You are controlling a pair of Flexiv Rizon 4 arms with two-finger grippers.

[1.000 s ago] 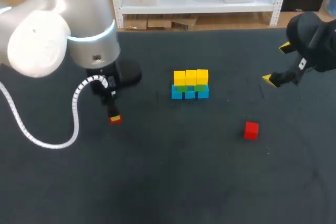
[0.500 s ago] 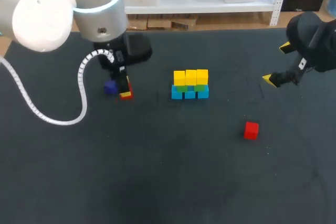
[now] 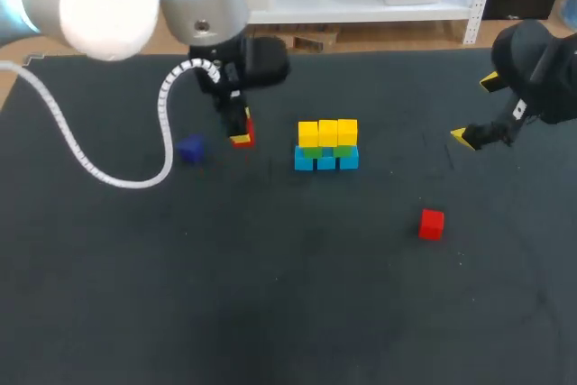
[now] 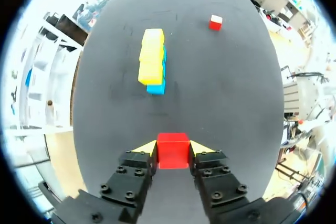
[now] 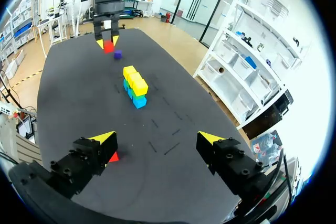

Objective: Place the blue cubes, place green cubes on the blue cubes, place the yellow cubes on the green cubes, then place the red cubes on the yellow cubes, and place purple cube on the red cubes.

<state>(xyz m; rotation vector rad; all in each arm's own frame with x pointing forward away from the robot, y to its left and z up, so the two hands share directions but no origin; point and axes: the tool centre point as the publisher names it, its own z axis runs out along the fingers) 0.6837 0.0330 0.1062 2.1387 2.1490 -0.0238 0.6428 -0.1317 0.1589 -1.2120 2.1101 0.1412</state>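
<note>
Three-tier stack (image 3: 326,144): I saw blue cubes at the base, green in the middle and yellow on top, standing mid-table.
Left gripper (image 3: 242,137): it pinched a red cube (image 4: 172,150) from both sides, near the stack's left end.
Purple cube (image 3: 190,149): it sat alone on the table (image 3: 288,313), beyond the left gripper, away from the stack.
Loose red cube (image 3: 432,223): it lay well apart from the stack, toward my right.
Right gripper (image 3: 478,110): its fingers were spread wide around nothing, off at the table's right side.
</note>
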